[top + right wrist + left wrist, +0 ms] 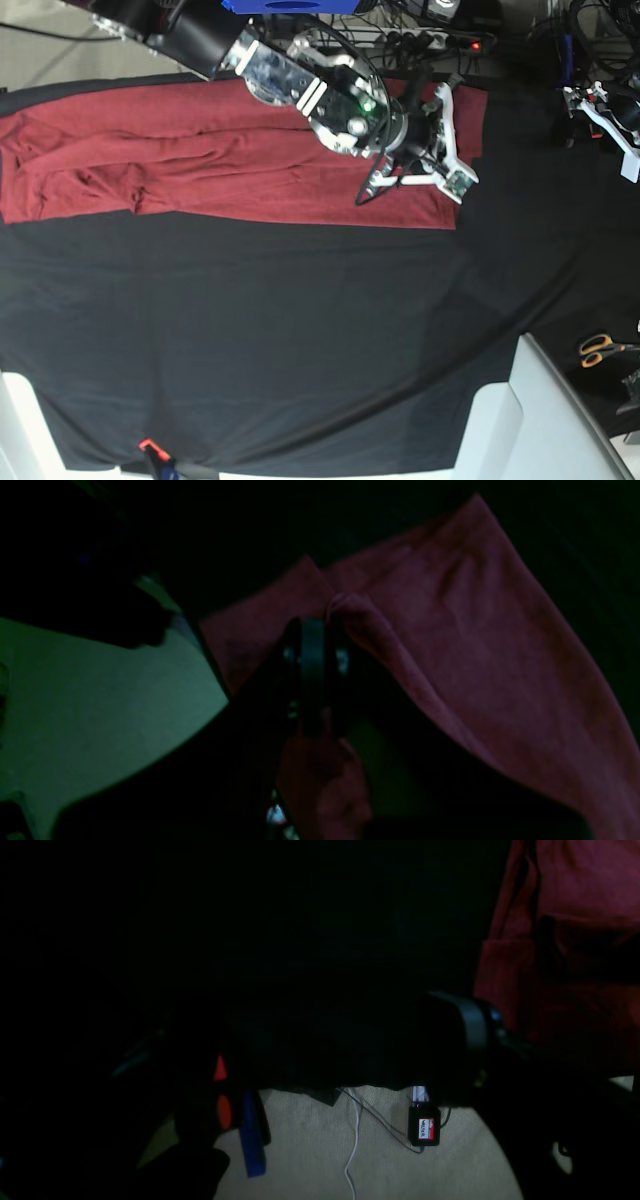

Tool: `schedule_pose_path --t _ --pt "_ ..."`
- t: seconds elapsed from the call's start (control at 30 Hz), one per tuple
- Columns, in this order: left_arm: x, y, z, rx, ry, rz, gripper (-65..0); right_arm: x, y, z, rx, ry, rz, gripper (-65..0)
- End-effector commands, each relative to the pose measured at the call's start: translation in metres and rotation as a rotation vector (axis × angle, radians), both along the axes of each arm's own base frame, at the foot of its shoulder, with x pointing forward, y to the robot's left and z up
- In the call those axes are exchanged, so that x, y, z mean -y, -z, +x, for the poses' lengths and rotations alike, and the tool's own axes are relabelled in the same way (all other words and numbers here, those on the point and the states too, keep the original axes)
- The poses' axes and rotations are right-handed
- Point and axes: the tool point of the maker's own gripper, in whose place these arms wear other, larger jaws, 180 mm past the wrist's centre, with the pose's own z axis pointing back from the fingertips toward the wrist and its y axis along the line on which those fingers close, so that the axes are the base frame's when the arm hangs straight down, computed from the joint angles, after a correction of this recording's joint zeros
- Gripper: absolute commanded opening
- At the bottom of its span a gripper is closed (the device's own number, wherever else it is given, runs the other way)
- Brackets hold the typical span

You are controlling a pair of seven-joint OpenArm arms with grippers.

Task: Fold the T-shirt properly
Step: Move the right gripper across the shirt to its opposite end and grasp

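In the left wrist view most of your frame is black. The brick-red knit T-shirt (pixel 565 940) fills the upper right corner, hanging in soft folds. Along the bottom lies a beige textured surface (pixel 320 1150), crossed by a thin white cable (pixel 354 1145). A small black tag with a red-and-white label (pixel 424 1127) sits right of centre at the bottom, and a blue strip (pixel 252 1140) with orange-red patches beside it stands at lower left. You cannot make out the left gripper's fingers here; by its reading it stands wide apart, with nothing seen between the jaws.

In the right wrist view the right gripper (pixel 312 630) sits at centre frame, its dark jaws clenched on a bunched ridge of the T-shirt (pixel 475 645). The red cloth spreads from the pinch toward the upper right and down the right side, and more hangs below the jaws. A pale greenish surface (pixel 100 705) fills the left.

In the base view the T-shirt (pixel 220 160) lies as a long band across the upper left of the black cloth sheet (pixel 300 330), reaching to right of centre. The right gripper (pixel 368 190) comes down from the upper left onto the shirt's lower right part. The left gripper (pixel 605 115) waits at the upper right edge, well apart from the shirt. Orange-handled scissors (pixel 598 348) lie at the right edge, beside a pale grey slab (pixel 545 420) at lower right.
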Motion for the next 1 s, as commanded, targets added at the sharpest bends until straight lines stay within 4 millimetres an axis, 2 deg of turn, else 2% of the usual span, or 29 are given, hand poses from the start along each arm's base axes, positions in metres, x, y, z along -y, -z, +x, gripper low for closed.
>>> schedule_pose_path --t 0.0,0.2,0.47,0.63,0.67,0.77,0.97 --pt "-0.005 -0.012 0.008 0.037 0.014 0.016 -7.2 -0.006 -0.011 0.014 0.024 0.021 0.035 -65.0" --pt "-0.005 -0.012 0.008 0.037 0.014 0.016 -7.2 -0.002 -0.001 0.027 -0.009 0.049 0.034 -65.0" --pt "-0.005 -0.012 0.009 0.041 0.014 0.016 -7.2 -0.002 -0.004 0.033 0.003 0.051 0.036 -64.7" --pt "-0.004 -0.012 0.01 0.042 0.015 0.016 -7.2 -0.001 -0.003 0.033 0.001 0.05 0.033 -56.1" --pt "-0.004 -0.012 0.01 0.042 0.015 0.016 -7.2 -0.002 -0.003 0.032 0.0 0.049 0.033 -56.7" --pt "-0.003 -0.012 0.01 0.041 0.017 0.015 -7.2 -0.002 -0.003 0.032 -0.001 0.048 0.032 -65.0" --pt "-0.002 -0.011 0.01 0.04 0.019 0.012 -7.2 -0.002 -0.003 0.031 -0.001 0.048 0.033 -64.4"
